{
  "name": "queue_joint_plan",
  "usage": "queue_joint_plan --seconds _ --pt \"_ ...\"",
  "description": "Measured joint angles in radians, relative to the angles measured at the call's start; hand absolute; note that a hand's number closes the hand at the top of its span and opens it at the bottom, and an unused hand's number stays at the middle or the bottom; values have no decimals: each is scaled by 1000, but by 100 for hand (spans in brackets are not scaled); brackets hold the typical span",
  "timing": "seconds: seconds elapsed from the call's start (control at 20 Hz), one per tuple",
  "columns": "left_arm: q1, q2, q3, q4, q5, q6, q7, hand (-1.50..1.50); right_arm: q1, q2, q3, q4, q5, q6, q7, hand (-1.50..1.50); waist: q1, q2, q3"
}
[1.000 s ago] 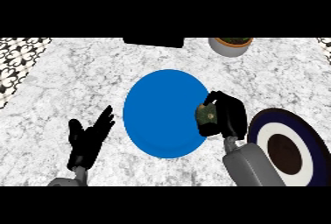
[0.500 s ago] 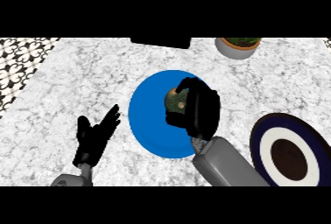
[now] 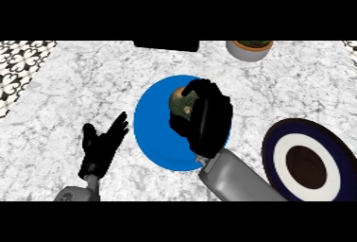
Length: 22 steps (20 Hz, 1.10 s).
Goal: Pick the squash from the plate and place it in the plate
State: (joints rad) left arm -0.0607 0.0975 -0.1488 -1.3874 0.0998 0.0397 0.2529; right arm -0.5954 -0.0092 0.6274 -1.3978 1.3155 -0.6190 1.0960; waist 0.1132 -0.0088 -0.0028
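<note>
Covering squash, right hand, over blue plate

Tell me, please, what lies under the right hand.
The right hand curls round the squash, above the blue plate. The hand covers much of it, so whether it touches the plate is hidden.

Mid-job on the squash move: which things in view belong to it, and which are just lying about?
Job: squash, held in the curled right hand; blue plate beneath it; dark ringed plate at right.
Lying about: pot at the far edge; black object left of it; left hand, resting open at left.
</note>
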Motion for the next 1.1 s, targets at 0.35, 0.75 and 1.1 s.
queue_joint_plan --seconds 0.35,0.75,1.1 --pt "9 0 16 -5 2 14 -7 0 18 -3 -5 43 175 -48 64 150 -32 4 2" --pt "21 6 30 -18 11 13 -10 0 48 -4 -53 111 312 -124 114 150 -50 12 4" --pt "25 8 39 -14 13 8 -30 0 37 -3 -121 189 314 -189 141 150 -57 18 4"
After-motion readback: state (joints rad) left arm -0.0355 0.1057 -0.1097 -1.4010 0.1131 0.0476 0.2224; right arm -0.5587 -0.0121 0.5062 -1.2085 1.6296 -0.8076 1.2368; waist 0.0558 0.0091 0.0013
